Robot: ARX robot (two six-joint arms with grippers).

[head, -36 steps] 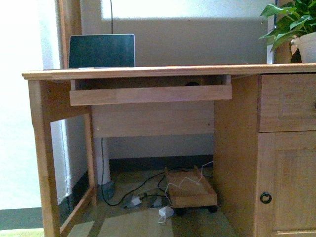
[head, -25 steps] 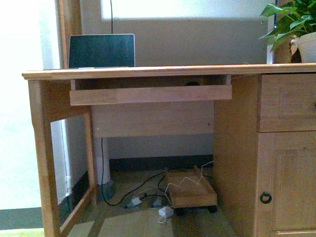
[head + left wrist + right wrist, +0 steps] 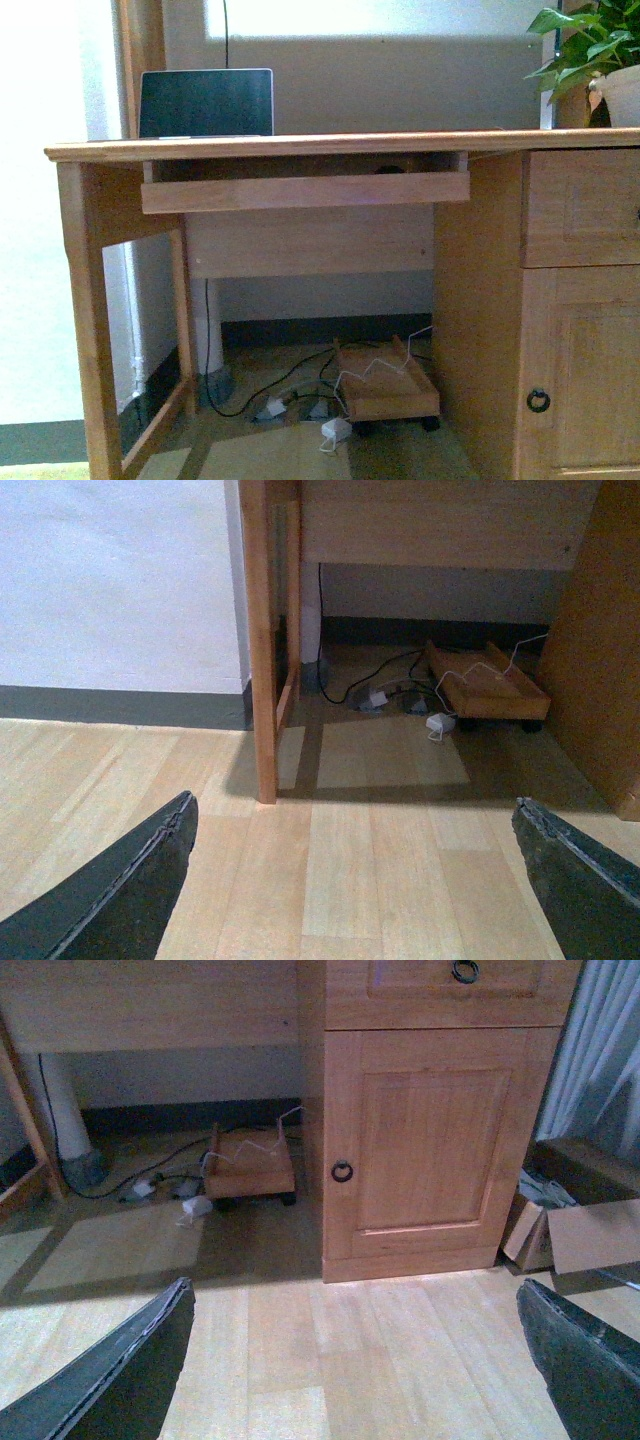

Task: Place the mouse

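In the front view a small dark rounded shape (image 3: 390, 169), seemingly the mouse, lies on the pull-out keyboard tray (image 3: 305, 190) under the wooden desk top (image 3: 300, 145); only its top edge shows over the tray front. Neither arm shows in the front view. My left gripper (image 3: 352, 805) is open and empty, low over the wooden floor in front of the desk's left leg (image 3: 260, 640). My right gripper (image 3: 353, 1288) is open and empty, over the floor in front of the desk's cabinet door (image 3: 430, 1140).
A laptop (image 3: 206, 103) stands open on the desk at the left, a potted plant (image 3: 600, 60) at the right. Under the desk sit a small wheeled wooden stand (image 3: 385, 385) and cables. Cardboard boxes (image 3: 580, 1230) stand right of the cabinet.
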